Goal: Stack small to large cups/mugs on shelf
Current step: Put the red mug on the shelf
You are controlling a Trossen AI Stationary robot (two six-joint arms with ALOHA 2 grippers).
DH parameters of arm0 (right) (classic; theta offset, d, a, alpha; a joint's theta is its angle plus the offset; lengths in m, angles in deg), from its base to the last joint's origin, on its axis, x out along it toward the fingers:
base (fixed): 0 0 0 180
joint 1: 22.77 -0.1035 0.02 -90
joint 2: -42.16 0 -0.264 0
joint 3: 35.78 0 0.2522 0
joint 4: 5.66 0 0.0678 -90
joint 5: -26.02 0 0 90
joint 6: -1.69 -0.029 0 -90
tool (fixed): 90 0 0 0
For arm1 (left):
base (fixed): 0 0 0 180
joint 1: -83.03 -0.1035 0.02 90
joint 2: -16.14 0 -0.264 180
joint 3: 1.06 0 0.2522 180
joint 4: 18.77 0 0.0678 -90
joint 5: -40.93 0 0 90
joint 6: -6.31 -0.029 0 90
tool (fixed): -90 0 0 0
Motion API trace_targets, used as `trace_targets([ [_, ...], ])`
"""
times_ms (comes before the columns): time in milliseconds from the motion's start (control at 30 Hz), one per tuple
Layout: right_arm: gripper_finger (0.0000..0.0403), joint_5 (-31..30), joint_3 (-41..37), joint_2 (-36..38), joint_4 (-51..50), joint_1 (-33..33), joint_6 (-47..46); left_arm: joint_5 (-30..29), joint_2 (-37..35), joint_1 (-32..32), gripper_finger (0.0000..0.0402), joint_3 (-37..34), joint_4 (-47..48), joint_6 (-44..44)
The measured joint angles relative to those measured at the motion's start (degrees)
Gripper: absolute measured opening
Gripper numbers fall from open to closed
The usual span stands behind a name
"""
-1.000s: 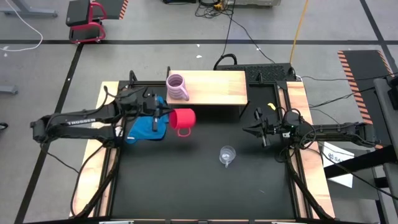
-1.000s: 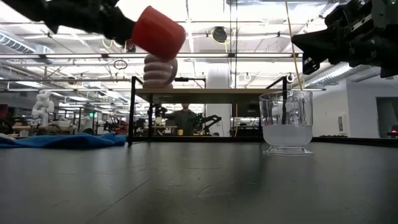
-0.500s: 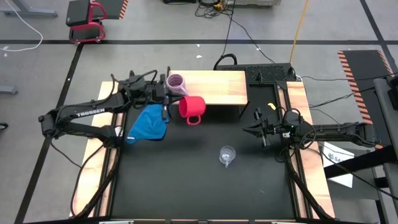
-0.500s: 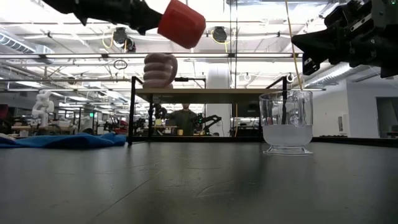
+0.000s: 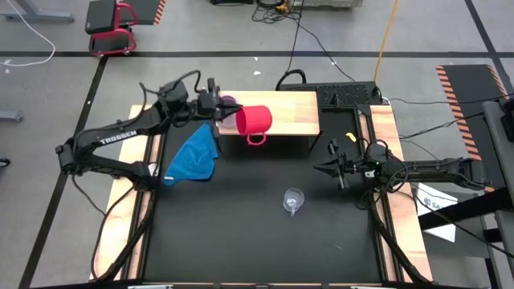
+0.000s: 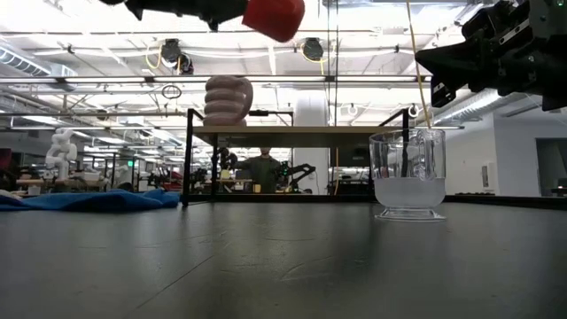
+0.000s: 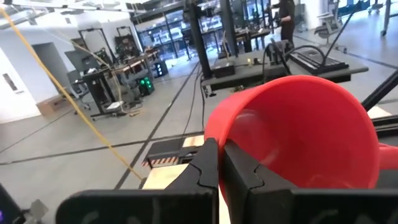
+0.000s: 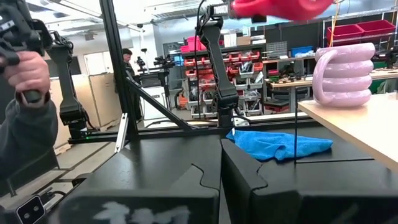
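- Black tabletop (image 5: pixel 241 233) fills the workspace, with pale wooden side rails and an open workshop beyond it in the low view.
- Red mug (image 5: pixel 254 120): you hold it aloft over the shelf (image 5: pixel 289 112), tipped on its side with its mouth toward the wrist camera; judge it rigid, light and smooth-walled, so a thin rim pinch may let it swing.
- Left gripper (image 7: pixel 219 163): your fingers are closed on the red mug's rim, one inside the wall and one outside.
- Lilac-pink mug (image 6: pixel 229 100): it stands upright on the shelf's left end, just beside the carried mug; its ribbed wall looks stiff and easy to seat a cup into.
- Clear glass cup (image 5: pixel 293 199): it rests upright on the tabletop, well apart from the shelf; treat it as fragile and slippery, and take it by the rim or handle.
- Right gripper (image 5: pixel 337 168): it waits at the table's right side, fingers pressed together and empty.
- Blue cloth (image 5: pixel 193 159): it lies crumpled on the tabletop under your left arm.
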Motion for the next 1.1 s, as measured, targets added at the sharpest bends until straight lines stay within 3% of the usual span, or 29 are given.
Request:
trace_targets([
  [300, 0.0, 0.0, 0.0, 0.0, -0.2, 0.0, -0.3, -0.3, 1.3, -3.1, 0.0003, 9.8, 13.1, -0.9],
  [833, 0.0, 0.0, 0.0, 0.0, -0.5, 0.0, -0.3, 0.0, 16.0, -4.6, 0.0003, 29.4, 30.8, -4.9],
  [1100, 0.0, 0.0, 0.0, 0.0, -0.5, 0.0, -0.3, -1.7, 21.9, -4.7, 0.0003, 34.9, 36.2, -6.5],
])
